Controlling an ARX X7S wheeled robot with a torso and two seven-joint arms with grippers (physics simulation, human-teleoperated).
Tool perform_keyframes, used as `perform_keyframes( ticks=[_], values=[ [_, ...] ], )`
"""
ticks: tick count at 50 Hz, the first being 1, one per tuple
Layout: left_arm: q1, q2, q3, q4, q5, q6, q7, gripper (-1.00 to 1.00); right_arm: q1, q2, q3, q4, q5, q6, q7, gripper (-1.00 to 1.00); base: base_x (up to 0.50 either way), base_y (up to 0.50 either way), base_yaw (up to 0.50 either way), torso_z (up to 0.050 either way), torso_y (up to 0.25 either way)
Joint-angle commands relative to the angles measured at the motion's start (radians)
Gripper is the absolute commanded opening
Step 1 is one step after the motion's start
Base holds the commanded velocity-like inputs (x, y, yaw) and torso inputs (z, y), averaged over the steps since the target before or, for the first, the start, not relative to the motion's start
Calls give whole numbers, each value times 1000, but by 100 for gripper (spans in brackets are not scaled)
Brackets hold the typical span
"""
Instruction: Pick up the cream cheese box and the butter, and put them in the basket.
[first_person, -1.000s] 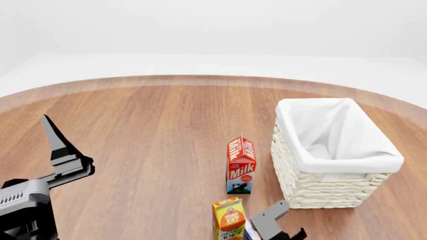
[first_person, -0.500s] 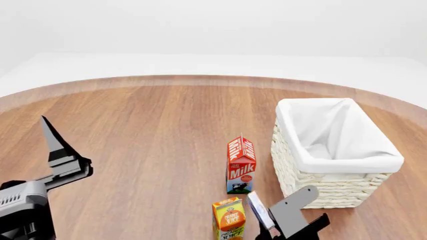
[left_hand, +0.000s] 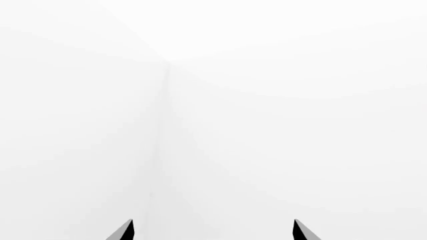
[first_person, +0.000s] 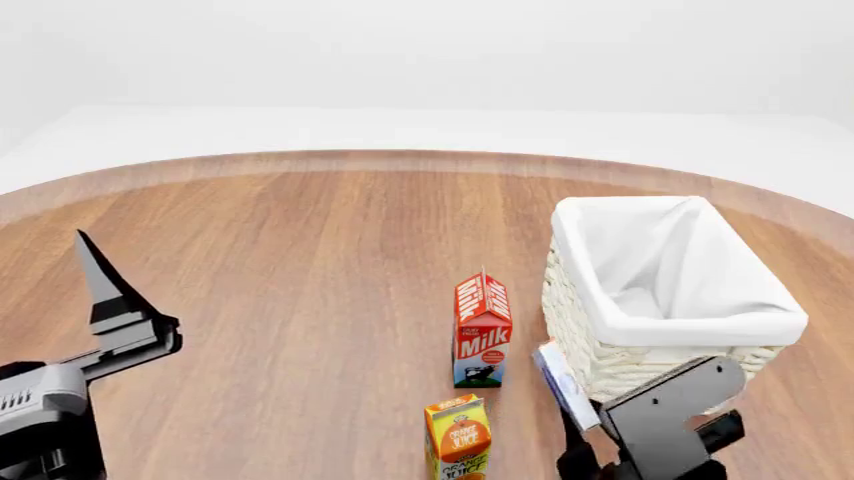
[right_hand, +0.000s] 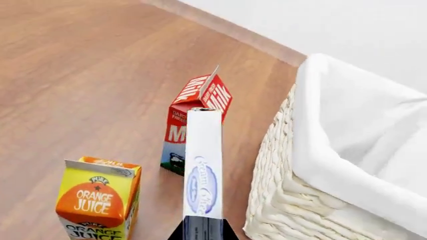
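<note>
Right gripper (first_person: 577, 425): jaws pinching the cream cheese box (right_hand: 203, 170), which is held on edge, clear of the counter (first_person: 294, 270), its narrow blue-and-white face turned to the right wrist camera and its length running out ahead of the jaws. Basket (first_person: 667, 300): upright on the counter just beside the held box, on the side away from the cartons; white lining folded over the rim, interior showing only cloth; its woven wall rises next to the box's far end. Milk carton (right_hand: 197, 122): red, upright, directly beyond the box's far end, partly hidden behind it in the right wrist view. Orange juice carton (right_hand: 99, 205): upright, near the jaws on the side opposite the basket, apart from the box. Butter: not seen in any view. Left gripper (left_hand: 212, 231): raised well apart from all items at the counter's other side; only two dark fingertips show against blank white, jaws spread with nothing between them.
</note>
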Motion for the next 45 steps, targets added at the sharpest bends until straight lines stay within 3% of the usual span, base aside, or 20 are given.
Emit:
perform_keyframes(
  ticks=[1,7,8,20,35,45],
  values=[
    [-1,9,-23,9,17,0,19,100,45,82,198,-104,166,5,116,-100,0,0,0,0,0],
    [0,7,-26,13,14,-2,17,100,90,142,242,-125,279,-14,188,-100,0,0,0,0,0],
    [-1,6,-27,15,14,-4,16,100,141,208,285,-134,369,-38,238,-100,0,0,0,0,0],
    [-2,3,-23,20,17,-7,12,100,391,355,306,-129,615,-64,371,-100,0,0,0,0,0],
    [-3,0,-12,21,20,-12,12,100,719,393,175,37,666,-5,354,-100,0,0,0,0,1],
    [-9,-3,-5,21,21,-16,11,100,893,291,50,247,574,76,256,-100,0,0,0,0,0]
  ],
)
